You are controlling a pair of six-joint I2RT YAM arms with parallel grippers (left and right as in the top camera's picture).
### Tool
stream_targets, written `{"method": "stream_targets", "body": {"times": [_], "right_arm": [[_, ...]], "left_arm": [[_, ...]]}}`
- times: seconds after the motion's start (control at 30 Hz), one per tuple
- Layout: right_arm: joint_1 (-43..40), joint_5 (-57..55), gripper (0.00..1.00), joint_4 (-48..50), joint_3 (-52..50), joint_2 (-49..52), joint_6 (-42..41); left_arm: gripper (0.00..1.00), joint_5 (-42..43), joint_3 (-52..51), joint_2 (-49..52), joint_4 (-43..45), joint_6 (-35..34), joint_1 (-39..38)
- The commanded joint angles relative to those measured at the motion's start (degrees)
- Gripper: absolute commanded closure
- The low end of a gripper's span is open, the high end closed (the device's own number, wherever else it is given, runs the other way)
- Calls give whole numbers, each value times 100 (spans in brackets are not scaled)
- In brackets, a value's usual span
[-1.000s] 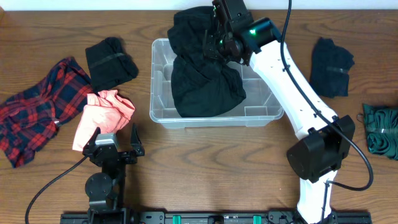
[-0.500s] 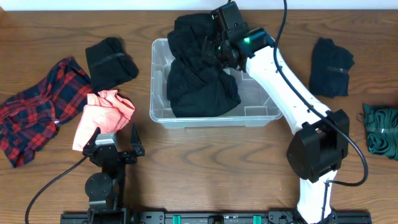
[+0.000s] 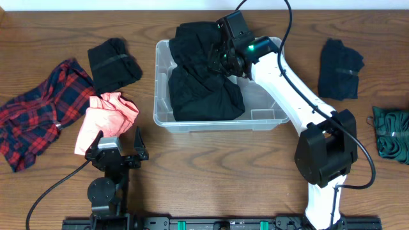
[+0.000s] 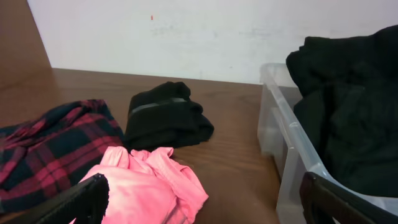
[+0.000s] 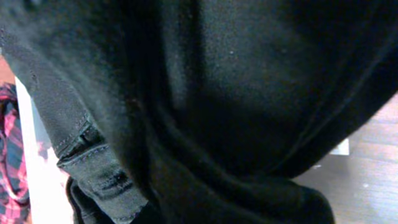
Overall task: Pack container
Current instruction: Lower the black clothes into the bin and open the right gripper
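Observation:
The clear plastic container (image 3: 220,124) stands at the table's middle back. A large black garment (image 3: 204,96) fills its left half and hangs over the far rim. My right gripper (image 3: 218,55) is over the container's far side, shut on the top of this garment. The right wrist view is filled with the black garment (image 5: 236,93), and the fingers are hidden there. My left gripper (image 3: 117,139) is open and empty at the front left, next to a pink cloth (image 3: 105,118). The left wrist view shows the container (image 4: 292,168) on its right with the garment (image 4: 354,106) inside.
A red plaid shirt (image 3: 41,112) lies at the far left and a folded black cloth (image 3: 114,62) lies left of the container. A dark folded cloth (image 3: 340,67) and a green cloth (image 3: 391,133) lie at the right.
My right gripper has moved down and a little left with the black garment, which now lies lower and flatter in the container. The left arm has not moved.

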State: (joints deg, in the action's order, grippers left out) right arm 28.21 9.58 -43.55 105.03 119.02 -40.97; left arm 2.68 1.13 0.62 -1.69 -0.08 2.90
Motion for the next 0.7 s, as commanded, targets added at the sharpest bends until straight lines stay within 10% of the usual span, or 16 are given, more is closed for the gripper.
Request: {"method": "stream_targets", "body": {"times": [0.0,0.5,0.67], "right_arm": [[92,267,99,-116,-61,-24,293],[111,249,98,-404,-63,-24,94],[111,177,60,-435,-63,-24,1099]], "left_arm": [[2,-52,-90,-35,-219,46,-13],[2,-50,-90,-35,-219,46,-13],[2,-50,-90,-35,-219,46,-13]]}}
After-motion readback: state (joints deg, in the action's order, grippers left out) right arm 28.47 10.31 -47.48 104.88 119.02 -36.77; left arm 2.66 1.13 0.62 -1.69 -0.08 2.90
